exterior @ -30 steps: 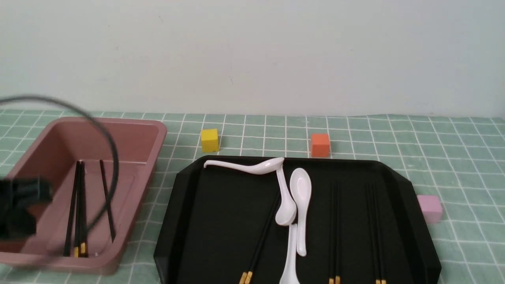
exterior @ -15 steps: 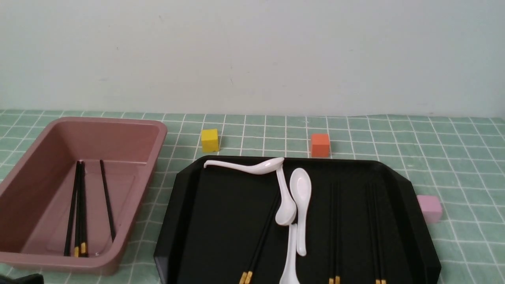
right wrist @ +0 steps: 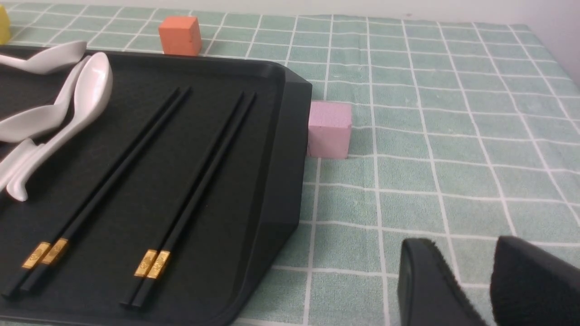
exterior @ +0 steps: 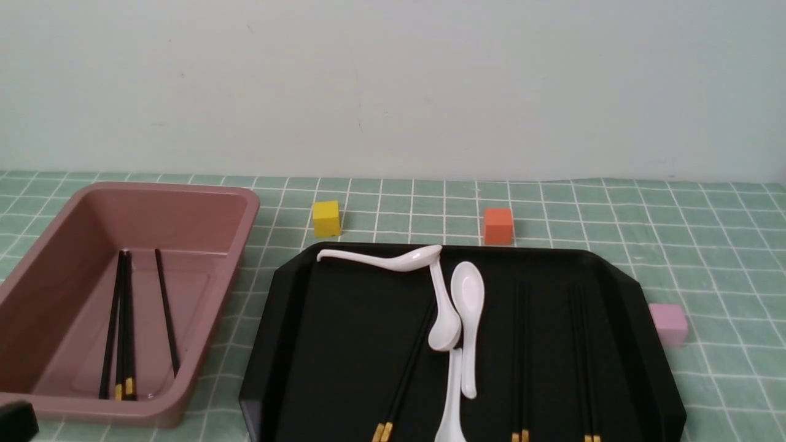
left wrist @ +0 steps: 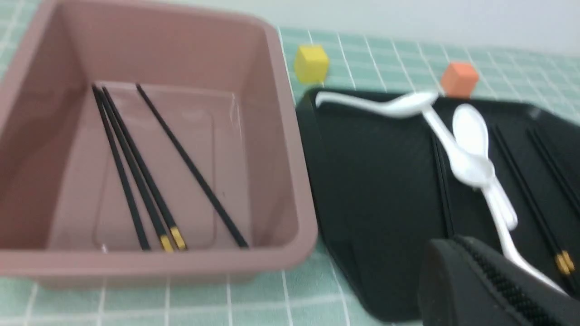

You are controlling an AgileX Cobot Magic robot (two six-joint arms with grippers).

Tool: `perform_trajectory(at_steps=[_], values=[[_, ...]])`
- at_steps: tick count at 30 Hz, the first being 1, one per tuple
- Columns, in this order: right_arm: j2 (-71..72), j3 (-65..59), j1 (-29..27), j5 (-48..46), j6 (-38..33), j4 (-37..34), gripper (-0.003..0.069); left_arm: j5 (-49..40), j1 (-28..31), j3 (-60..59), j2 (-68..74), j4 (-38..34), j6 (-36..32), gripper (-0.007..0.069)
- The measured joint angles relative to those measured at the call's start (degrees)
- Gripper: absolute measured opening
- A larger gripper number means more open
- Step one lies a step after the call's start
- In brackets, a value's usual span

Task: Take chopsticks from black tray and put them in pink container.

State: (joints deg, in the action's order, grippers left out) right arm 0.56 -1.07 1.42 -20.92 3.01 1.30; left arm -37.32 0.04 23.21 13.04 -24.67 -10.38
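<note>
Left claw (left wrist: 489, 285) withdrawn, glossy black tray (exterior: 295, 344), slender chopsticks (exterior: 405, 374)

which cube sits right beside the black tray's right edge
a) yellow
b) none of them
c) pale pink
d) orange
c: the pale pink cube sits just off the right edge of the black tray, while the yellow cube and orange cube stand beyond its far rim.
</note>
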Motion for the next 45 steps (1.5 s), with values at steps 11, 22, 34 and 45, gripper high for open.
perform_trajectory(at_steps=[11, 22, 34, 45], values=[[0.0, 0.0, 0.0, 0.0, 0.0, 0.0, 0.0239, 13.4, -0.6, -13.1, -6.3, 13.7, 19.5, -0.0013], [0.0, 0.0, 0.0, 0.0, 0.0, 0.0, 0.0239, 16.4, -3.3, -24.5, -13.6, 25.0, 33.9, -0.0009], [0.0, 0.0, 0.0, 0.0, 0.0, 0.0, 0.0239, 15.0, -3.3, -24.9, -13.7, 25.2, 33.9, 0.0001], [0.0, 0.0, 0.0, 0.0, 0.0, 0.0, 0.0239, 15.0, -3.3, -24.9, -13.7, 25.3, 33.9, 0.0012]])
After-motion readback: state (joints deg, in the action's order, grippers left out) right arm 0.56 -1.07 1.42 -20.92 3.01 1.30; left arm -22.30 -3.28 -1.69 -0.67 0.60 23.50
